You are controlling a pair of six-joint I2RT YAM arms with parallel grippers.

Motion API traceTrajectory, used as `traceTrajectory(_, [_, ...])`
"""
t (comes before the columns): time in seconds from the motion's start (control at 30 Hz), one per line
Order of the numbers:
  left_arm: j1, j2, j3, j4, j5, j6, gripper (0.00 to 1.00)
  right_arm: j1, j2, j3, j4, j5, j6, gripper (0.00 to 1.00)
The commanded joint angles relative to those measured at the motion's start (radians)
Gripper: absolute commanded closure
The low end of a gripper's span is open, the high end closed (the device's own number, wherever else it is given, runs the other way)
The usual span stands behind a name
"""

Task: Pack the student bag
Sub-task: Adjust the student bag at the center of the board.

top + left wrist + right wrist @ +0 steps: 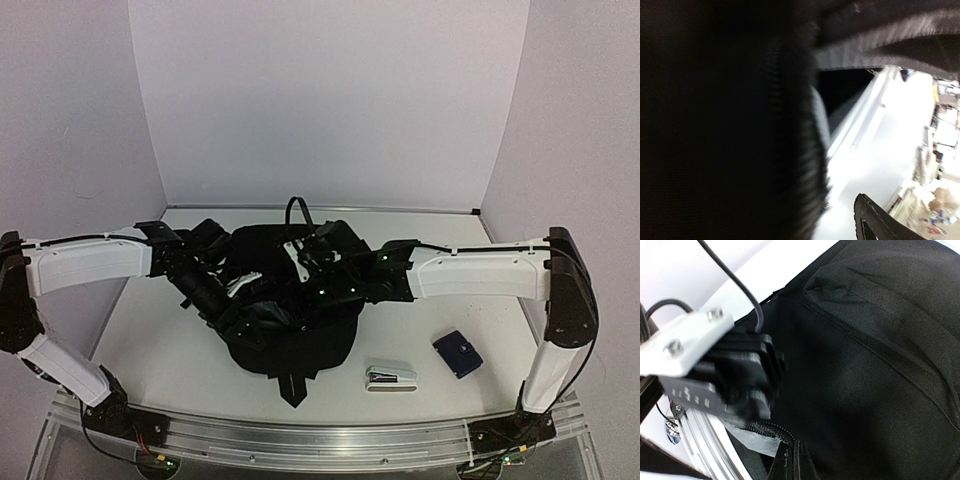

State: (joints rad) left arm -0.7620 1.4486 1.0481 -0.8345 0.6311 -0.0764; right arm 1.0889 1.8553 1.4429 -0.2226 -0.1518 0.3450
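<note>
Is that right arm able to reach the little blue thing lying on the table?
Probably yes. The blue object lies uncovered on the table, near that arm's base, clear of the student bag. The right claw must first leave the bag.

Top camera overlooks the table point(150, 340); wrist cameras sit against the student bag point(300, 345)

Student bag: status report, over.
Left gripper, right gripper pressed into student bag, left jaws open, right shut. Bag mid-table. Stapler, blue case outside it, right-arm side.
</note>
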Motion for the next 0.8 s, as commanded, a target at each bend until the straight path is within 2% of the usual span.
traceTrajectory(0.0, [-0.002, 0.012, 0.033, -0.055, 0.152, 0.006, 0.17, -0.004, -0.045, 0.017, 0.078, 0.019, -0.003, 1.00])
traceTrajectory(0.13, [-0.002, -0.039, 0.051, -0.070, 0.140, 0.007, 0.17, -0.005, -0.042, 0.016, 0.078, 0.028, -0.007, 1.00])
traceTrajectory(0.27, [-0.002, -0.079, 0.051, -0.060, 0.193, -0.024, 0.17, -0.005, -0.026, 0.022, 0.077, 0.024, -0.010, 1.00])
traceTrajectory(0.47, [-0.003, -0.093, 0.013, -0.003, 0.265, -0.074, 0.16, -0.005, -0.003, 0.033, 0.077, -0.046, -0.032, 1.00])
traceTrajectory(0.77, [-0.003, -0.098, -0.017, 0.028, 0.288, -0.108, 0.16, 0.025, 0.050, 0.051, 0.061, -0.151, -0.053, 1.00])
